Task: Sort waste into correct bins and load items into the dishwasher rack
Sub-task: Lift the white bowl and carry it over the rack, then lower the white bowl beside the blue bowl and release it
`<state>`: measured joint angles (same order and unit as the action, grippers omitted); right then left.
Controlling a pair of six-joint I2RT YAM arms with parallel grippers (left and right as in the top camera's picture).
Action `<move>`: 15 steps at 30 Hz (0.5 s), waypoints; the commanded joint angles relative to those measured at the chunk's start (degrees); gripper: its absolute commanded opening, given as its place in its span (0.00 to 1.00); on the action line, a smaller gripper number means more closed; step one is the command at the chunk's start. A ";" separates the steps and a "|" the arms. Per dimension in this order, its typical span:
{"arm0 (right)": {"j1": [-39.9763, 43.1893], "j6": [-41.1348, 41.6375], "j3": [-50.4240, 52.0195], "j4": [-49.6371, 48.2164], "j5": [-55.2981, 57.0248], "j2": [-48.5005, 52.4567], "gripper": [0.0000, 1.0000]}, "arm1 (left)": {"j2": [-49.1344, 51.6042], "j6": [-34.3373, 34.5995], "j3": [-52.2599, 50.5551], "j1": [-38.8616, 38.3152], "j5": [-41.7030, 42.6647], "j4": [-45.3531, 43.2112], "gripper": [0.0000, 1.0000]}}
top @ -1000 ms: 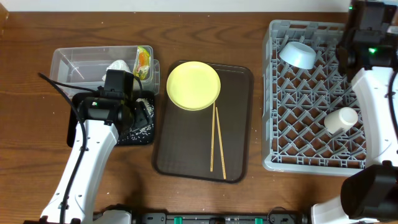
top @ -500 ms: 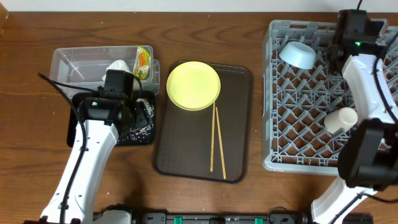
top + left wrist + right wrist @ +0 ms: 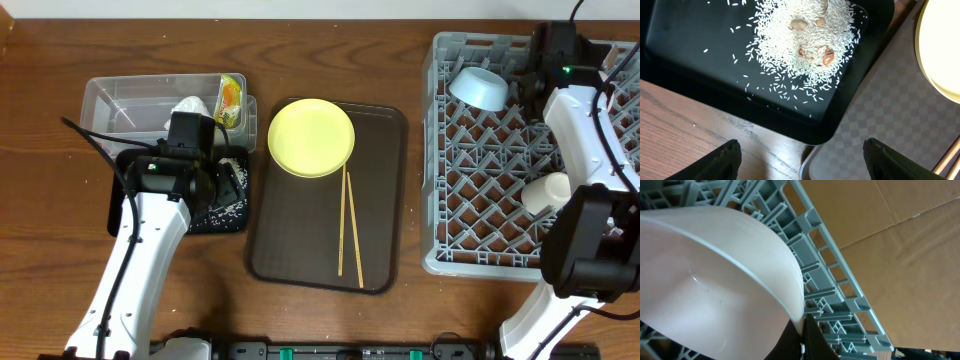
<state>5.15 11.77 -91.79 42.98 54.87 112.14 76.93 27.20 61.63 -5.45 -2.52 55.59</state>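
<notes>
Two dark fingertips (image 3: 726, 159) of the left gripper (image 3: 800, 167) stand spread wide with nothing between them. They hover over the black tray (image 3: 680, 50), which sits just left of the brown tray (image 3: 300, 240) and holds a heap of rice (image 3: 805, 40). The right gripper (image 3: 801, 342) is shut on nothing over the far edge of the grey rack (image 3: 470, 160), well right of the brown tray. A blue bowl (image 3: 478, 87) and a pale cup (image 3: 548, 192) lie in that rack. On the brown tray rest the yellow plate (image 3: 311, 137) and the chopsticks (image 3: 350, 220). Left of it, behind the black tray, the clear tub (image 3: 130, 100) holds the napkin (image 3: 190, 106) and the wrapper (image 3: 231, 97).
</notes>
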 commanded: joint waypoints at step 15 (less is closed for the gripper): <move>-4.92 7.96 -0.24 8.74 -9.33 1.44 0.01 | -0.09 0.57 0.48 0.20 0.37 0.33 0.81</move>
<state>1.72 18.31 -91.88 51.00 51.77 112.14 76.93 27.22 61.63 -5.45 -1.89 55.59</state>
